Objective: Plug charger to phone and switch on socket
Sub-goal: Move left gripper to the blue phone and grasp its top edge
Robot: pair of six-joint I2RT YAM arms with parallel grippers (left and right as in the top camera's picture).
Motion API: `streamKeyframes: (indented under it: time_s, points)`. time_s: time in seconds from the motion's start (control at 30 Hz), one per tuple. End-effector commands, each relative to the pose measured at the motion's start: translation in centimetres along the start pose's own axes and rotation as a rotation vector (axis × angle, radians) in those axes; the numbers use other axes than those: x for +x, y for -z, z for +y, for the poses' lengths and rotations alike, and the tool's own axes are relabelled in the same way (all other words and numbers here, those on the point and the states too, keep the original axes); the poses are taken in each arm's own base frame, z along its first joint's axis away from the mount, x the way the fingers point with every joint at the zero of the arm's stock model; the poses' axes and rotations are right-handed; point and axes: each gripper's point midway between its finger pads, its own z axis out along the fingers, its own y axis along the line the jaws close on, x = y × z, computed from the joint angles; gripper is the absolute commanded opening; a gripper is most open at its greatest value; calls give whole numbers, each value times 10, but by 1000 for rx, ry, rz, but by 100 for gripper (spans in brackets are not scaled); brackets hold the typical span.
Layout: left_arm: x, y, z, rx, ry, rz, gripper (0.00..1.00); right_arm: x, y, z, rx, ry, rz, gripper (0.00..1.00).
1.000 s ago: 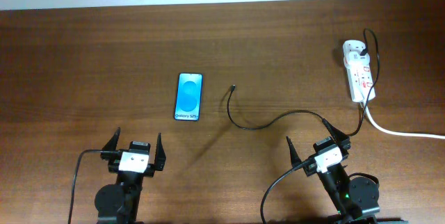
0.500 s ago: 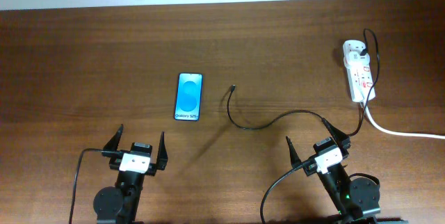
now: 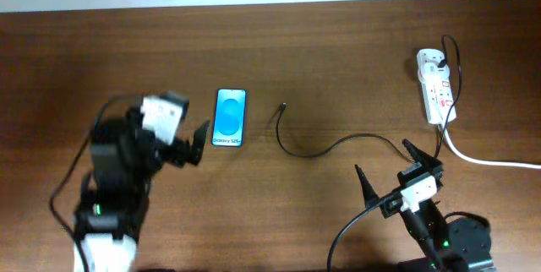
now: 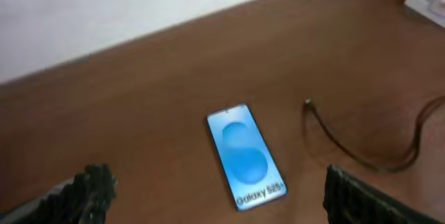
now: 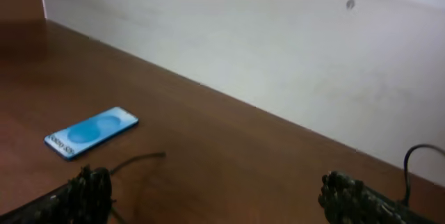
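The phone [image 3: 230, 117] lies flat, blue screen up, left of the table's middle. The charger cable [image 3: 321, 151] curves from its small connector tip [image 3: 282, 106], just right of the phone, to the white socket [image 3: 436, 86] at the far right, where its plug sits. My left gripper [image 3: 179, 128] is open and empty, raised just left of and nearer than the phone. In the left wrist view the phone [image 4: 247, 156] lies between its fingers [image 4: 215, 200], with the tip [image 4: 308, 103] to the right. My right gripper [image 3: 389, 166] is open and empty, near the cable's middle stretch.
The socket's thick white cord [image 3: 490, 160] runs off the right edge. A pale wall [image 5: 243, 50] borders the table's far side. The right wrist view shows the phone [image 5: 90, 132] and the cable's end [image 5: 139, 160] far to the left.
My left arm has risen and swung forward from the front edge to beside the phone. My right gripper has risen too. Phone, cable and socket have not moved.
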Motion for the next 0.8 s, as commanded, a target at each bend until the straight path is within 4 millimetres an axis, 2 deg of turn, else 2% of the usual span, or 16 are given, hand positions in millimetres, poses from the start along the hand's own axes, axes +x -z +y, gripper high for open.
streamKeyframes:
  time_s: [0.0,0.1,0.13,0.27,0.33,0.4,0.5,0.57,0.6,0.67,0.77]
  points:
    - [-29,-23,11,58,35,87,99,-30,-4,1,-63,-32,49,98]
    - [-38,-44,18,108,76,197,99,-41,-16,-4,-100,-74,196,98]
    - [-37,-54,20,130,90,265,99,-50,-23,-2,-153,-108,290,98]
    - [-39,-83,23,192,140,442,99,-65,-43,0,-262,-186,472,98]
    - [-47,-98,27,158,107,500,99,-61,-56,1,-310,-239,604,98]
    - [-48,-102,32,120,86,501,99,-50,-69,1,-335,-281,717,98]
    - [-56,-107,37,99,75,464,99,-34,-87,21,-469,-374,778,98]
    - [-64,-117,19,204,109,416,99,-26,-94,25,-497,-401,803,98]
    - [-55,-129,15,193,142,448,98,-22,-97,25,-498,-404,813,98]
    - [-21,-159,26,-7,194,572,96,-16,-100,26,-500,-411,830,98]
    - [13,-189,9,-70,207,673,95,-15,-101,26,-501,-412,832,98]
